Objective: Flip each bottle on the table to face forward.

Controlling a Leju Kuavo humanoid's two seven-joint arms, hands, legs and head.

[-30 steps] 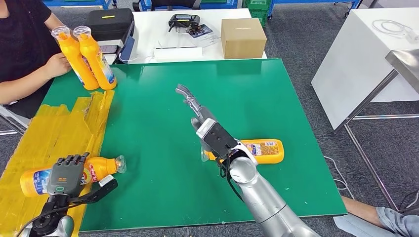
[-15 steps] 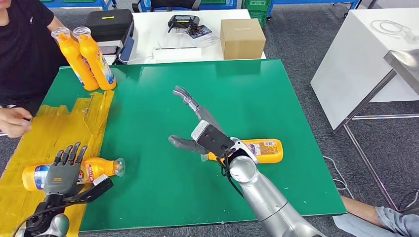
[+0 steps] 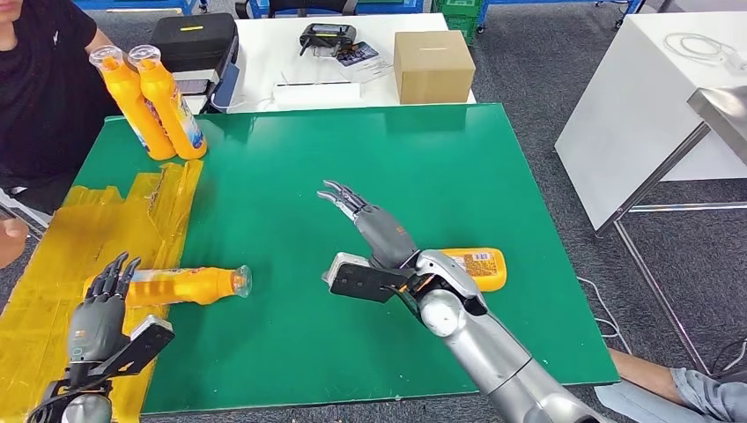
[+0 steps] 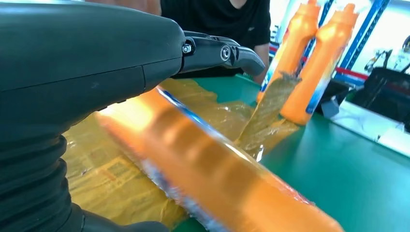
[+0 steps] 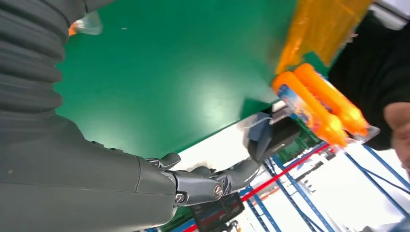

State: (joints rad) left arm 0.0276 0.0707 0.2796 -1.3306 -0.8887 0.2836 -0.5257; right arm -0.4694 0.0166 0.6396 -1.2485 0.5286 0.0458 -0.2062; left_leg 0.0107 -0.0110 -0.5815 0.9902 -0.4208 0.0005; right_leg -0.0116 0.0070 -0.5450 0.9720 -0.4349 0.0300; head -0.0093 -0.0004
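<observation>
An orange bottle (image 3: 181, 285) lies on its side at the table's front left, plain orange side up, clear cap pointing right. It looks blurred in the left wrist view (image 4: 217, 179). My left hand (image 3: 99, 310) is open with fingers spread at the bottle's base end, holding nothing. A second orange bottle (image 3: 474, 267) lies at the front right with its label up, partly hidden by my right wrist. My right hand (image 3: 374, 236) hovers open just left of it, fingers stretched toward the table's middle. Two orange bottles (image 3: 154, 99) stand upright at the back left corner.
Yellow tape (image 3: 97, 238) covers the left strip of the green table (image 3: 291, 176). A person in black (image 3: 40, 79) sits at the left, one hand (image 3: 9, 240) near the edge. Behind stand a white table with a cardboard box (image 3: 432, 66) and a black case (image 3: 194, 40).
The left bottle has rolled, label turned away, and slid right. My left hand has let go and opened. My right hand has turned and dropped lower. The person's hand pulled back left.
</observation>
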